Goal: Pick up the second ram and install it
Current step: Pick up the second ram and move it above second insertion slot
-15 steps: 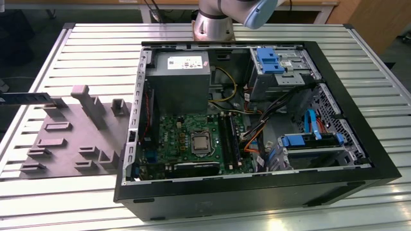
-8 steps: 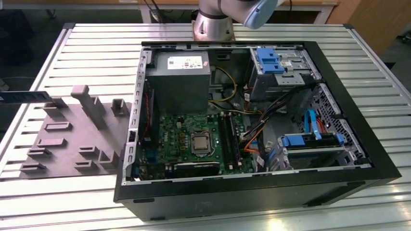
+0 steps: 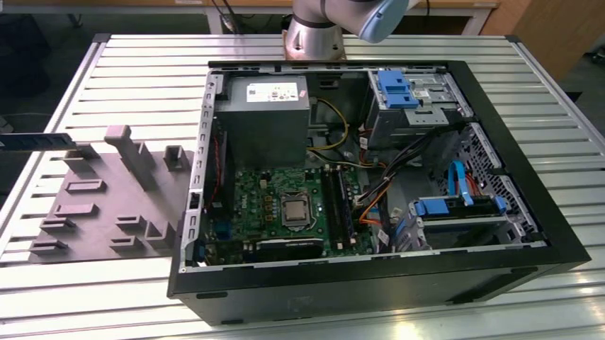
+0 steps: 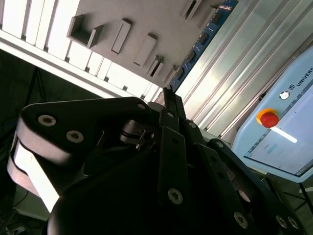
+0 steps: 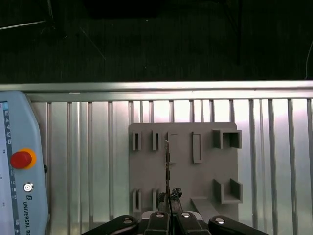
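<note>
The second ram (image 3: 38,140) is a thin dark strip hanging level in the air above the table's edge, at the exterior view's left, just beyond the grey fixture plate (image 3: 95,212). In the first wrist view I see the ram (image 5: 167,166) edge-on, rising from my gripper (image 5: 169,208), whose fingers are shut on its end, over the plate (image 5: 183,166). The second wrist view shows the ram (image 4: 200,46) as a blue-edged strip with small blocks, reaching out from the gripper (image 4: 168,100). The green board's black slots (image 3: 338,205) lie inside the open case.
The open computer case (image 3: 378,283) fills the table's middle and the exterior view's right, with a power supply (image 3: 265,113), cables and blue drive brackets (image 3: 397,88). Grey uprights (image 3: 127,152) stand on the fixture plate. A teach pendant with a red button (image 5: 22,159) lies on the slatted table.
</note>
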`<state>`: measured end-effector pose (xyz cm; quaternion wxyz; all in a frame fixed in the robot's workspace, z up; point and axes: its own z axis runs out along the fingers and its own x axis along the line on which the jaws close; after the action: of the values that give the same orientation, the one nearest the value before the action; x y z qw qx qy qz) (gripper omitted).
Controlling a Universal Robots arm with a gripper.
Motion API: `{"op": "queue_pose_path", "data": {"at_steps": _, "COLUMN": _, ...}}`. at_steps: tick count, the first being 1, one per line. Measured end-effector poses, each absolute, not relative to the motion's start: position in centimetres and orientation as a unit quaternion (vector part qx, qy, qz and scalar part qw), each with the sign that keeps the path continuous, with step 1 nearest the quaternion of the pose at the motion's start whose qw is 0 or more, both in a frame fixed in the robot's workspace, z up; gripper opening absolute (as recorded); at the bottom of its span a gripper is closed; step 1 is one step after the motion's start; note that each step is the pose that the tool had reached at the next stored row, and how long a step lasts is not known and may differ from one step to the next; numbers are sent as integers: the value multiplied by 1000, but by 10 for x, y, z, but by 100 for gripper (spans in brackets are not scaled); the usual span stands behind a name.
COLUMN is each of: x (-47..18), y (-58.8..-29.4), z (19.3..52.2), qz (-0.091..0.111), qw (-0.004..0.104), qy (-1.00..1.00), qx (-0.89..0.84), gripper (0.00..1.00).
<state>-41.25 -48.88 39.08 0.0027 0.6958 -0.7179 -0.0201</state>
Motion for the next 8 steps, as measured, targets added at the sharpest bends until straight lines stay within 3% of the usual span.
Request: {"op": "queue_pose_path", "data": {"at_steps": 8, "x": -409, "y": -489, "z": 391, "qz": -20, "qw": 3, "qy": -718, "qx": 696, "gripper": 12}}
